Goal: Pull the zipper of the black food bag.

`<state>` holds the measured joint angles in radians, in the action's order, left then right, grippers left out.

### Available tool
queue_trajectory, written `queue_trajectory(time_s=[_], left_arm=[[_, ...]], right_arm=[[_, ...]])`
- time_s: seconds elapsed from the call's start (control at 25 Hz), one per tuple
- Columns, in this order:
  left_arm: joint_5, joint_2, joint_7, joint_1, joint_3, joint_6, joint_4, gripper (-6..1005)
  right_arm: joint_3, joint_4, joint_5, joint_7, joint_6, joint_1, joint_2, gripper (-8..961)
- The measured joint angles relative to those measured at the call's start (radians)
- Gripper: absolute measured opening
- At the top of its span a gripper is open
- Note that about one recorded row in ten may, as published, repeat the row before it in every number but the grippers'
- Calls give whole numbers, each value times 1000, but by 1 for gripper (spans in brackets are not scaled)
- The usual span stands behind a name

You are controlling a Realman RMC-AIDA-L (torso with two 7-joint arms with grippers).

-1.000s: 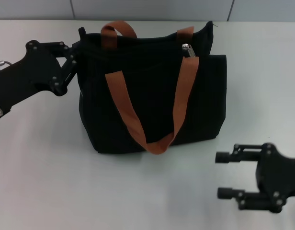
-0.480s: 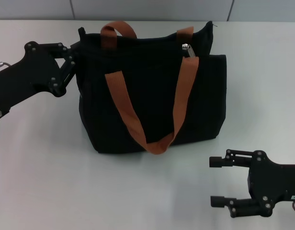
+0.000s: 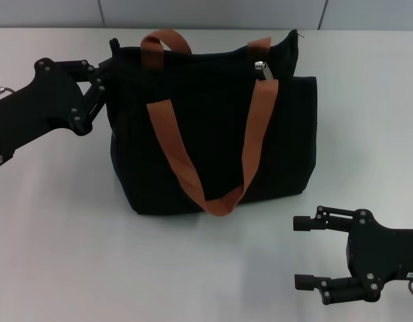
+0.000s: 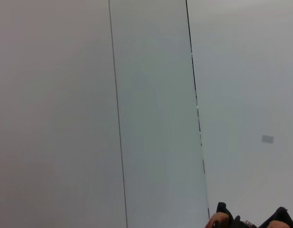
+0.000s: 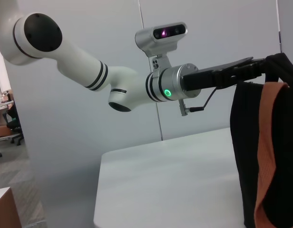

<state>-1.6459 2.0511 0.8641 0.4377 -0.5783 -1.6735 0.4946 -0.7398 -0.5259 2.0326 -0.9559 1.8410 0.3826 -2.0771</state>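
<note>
So from my head cam I've got the black food bag (image 3: 213, 127) standing upright near the middle-back of the white counter (image 3: 72, 235), boxy side facing me, top edge sagging open a bit. Two orange-brown handle straps: the near strap (image 3: 213, 168) flops down the front of the bag in a long V whose low point hangs near the bag's bottom edge, and the far strap (image 3: 165, 41) loops up above the back rim. The zipper (image 3: 261, 68), a little silver pull tab, sits on the upper edge toward my right end of the bag, right where the near strap meets the rim.

My left gripper (image 3: 106, 77) is up against the bag's upper left corner, fingertips buried in the black fabric there. Honestly can't tell how its jaws stand, black on black. The right wrist cam shows that left arm (image 5: 89, 71) reaching in from the side with its tip at the bag's top corner (image 5: 275, 61).

My right gripper (image 3: 307, 253) hovers low over the counter in front of the bag's right end, well apart from it, jaws spread wide with nothing between them.
</note>
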Motion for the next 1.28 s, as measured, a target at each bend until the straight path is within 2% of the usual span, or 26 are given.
queue_trajectory(time_s=[0.24, 0.36, 0.44, 0.48, 0.52, 0.56, 0.6, 0.72, 0.76, 0.84, 0.88, 1.04, 1.08, 1.12, 1.16, 1.2, 1.24, 1.28], left_arm=[[0, -1, 40, -2, 1, -1, 8, 42], [-6, -11, 93, -8, -9, -5, 27, 42], [-15, -27, 146, -16, -19, -24, 55, 86], [-25, -43, 203, -23, -24, -51, 86, 108], [-25, -43, 203, -23, -24, -51, 86, 130], [-35, -55, 241, -28, -24, -70, 108, 153], [-59, -78, 311, -30, -24, -109, 143, 175], [-111, -116, 431, -20, -25, -212, 178, 241], [-115, -121, 450, -17, -25, -241, 181, 299], [-115, -121, 450, -17, -25, -241, 181, 415], [-120, -127, 481, -8, -29, -313, 183, 473], [-122, -125, 482, -7, -38, -329, 181, 593], [-125, -112, 450, -16, -77, -333, 171, 623], [-125, -112, 450, -16, -77, -333, 171, 653], [-125, -101, 416, -22, -113, -333, 155, 683], [-125, -101, 416, -22, -113, -333, 155, 754], [-127, -93, 374, -26, -155, -334, 127, 826], [-131, -89, 353, -28, -170, -333, 113, 826]], right_arm=[[0, 6, 0, 0, -12, -1, 0, 826], [0, 7, 0, -4, -12, -1, 0, 826], [1, 6, 0, -5, -13, -1, 0, 826], [2, 6, 0, -5, -13, -1, 0, 826], [2, 6, 0, -5, -13, -1, 0, 826], [3, 6, 0, -5, -14, -1, 0, 826], [3, 6, 0, -6, -16, -1, 0, 826], [4, 6, 0, -7, -21, -1, 0, 826], [5, 6, 0, -7, -22, -1, 0, 826], [5, 5, 0, -9, -22, -1, 0, 826], [6, 4, -1, -11, -22, -1, 0, 826], [6, 2, -2, -19, -22, -1, 0, 826], [7, 2, -2, -20, -22, -1, 0, 826], [7, 2, -2, -20, -22, -1, 0, 826], [7, 2, -2, -20, -23, -1, 0, 826], [7, 2, -2, -20, -23, -1, 0, 826], [7, 4, -3, -20, -25, -1, 0, 826], [7, 4, -3, -20, -25, -1, 0, 826]])
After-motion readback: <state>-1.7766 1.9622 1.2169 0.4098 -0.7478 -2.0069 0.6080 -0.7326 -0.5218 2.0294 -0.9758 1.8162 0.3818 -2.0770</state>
